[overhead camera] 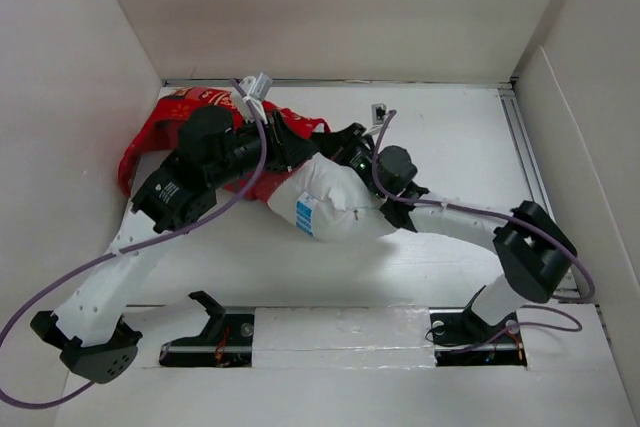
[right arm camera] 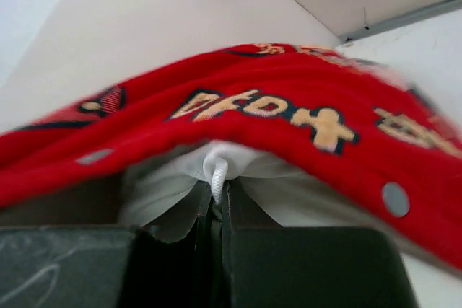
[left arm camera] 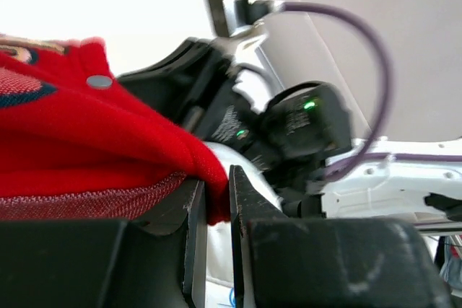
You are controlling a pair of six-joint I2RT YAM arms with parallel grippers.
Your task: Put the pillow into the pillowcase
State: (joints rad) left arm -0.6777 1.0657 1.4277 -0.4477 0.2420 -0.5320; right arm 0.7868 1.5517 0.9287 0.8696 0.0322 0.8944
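The red pillowcase (overhead camera: 160, 135) lies bunched at the back left of the table, against the left wall. The white pillow (overhead camera: 335, 202) sits in the middle, its far end under the case's edge. My left gripper (overhead camera: 298, 152) is shut on the red hem of the pillowcase (left arm camera: 214, 196), with the pillow (left arm camera: 216, 250) showing white below the fingers. My right gripper (overhead camera: 328, 145) is shut on a pinched fold of the pillow (right arm camera: 216, 174). The pillowcase (right arm camera: 253, 99), with its gold motifs, arches over that fold like a lifted flap. The two grippers meet at the case's mouth.
White walls (overhead camera: 70, 97) close in the table on the left, back and right. A small dark-and-white camera sits on the right gripper. A metal rail (overhead camera: 525, 152) runs along the right side. Purple cables (overhead camera: 250, 162) loop over both arms.
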